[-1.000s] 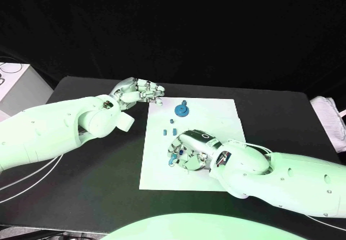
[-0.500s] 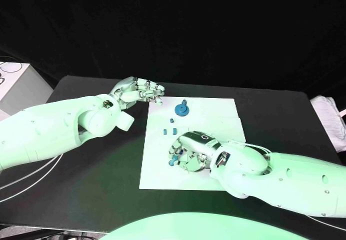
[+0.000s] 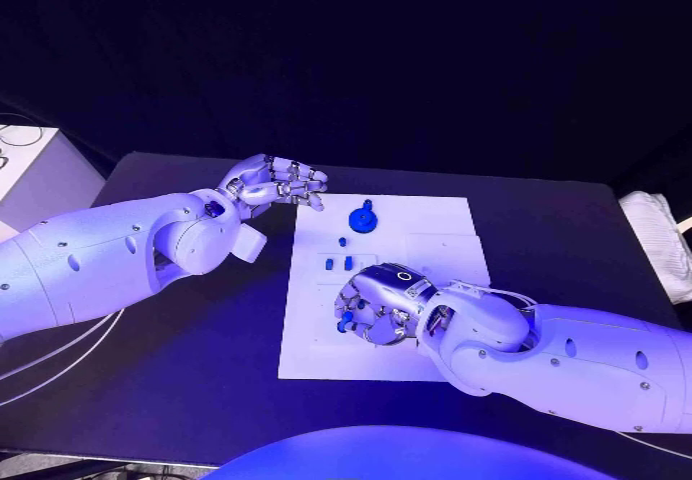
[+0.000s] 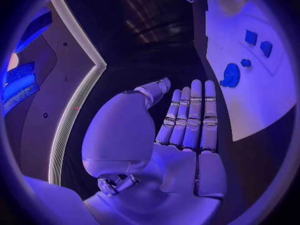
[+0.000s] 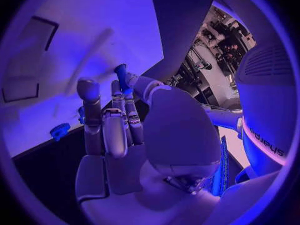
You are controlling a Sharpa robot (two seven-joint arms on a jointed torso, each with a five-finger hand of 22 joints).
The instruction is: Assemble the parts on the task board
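Observation:
The white task board [image 3: 433, 240] lies mid-table. On its far part sits a round blue part [image 3: 362, 219], with a small blue stud [image 3: 343, 241] and two small blue blocks [image 3: 338, 264] nearer. My right hand [image 3: 378, 305] is curled over the board's left side. It pinches a small blue part [image 5: 120, 72] between thumb and fingers, seen at its fingertips [image 3: 346, 320]. My left hand [image 3: 274, 183] hovers by the board's far left corner, fingers extended and holding nothing. From the left wrist the flat left hand [image 4: 187, 120], the board [image 4: 262, 100] and the round part [image 4: 231, 75] show.
A white box [image 3: 36, 170] stands at the table's far left edge. A pale cloth [image 3: 656, 240] lies at the right edge. Bare black table [image 3: 188, 330] spreads left of the board under my left arm.
The right hand's fingers have shifted slightly over the board's left side, still around the small blue part. The left hand has stayed in place.

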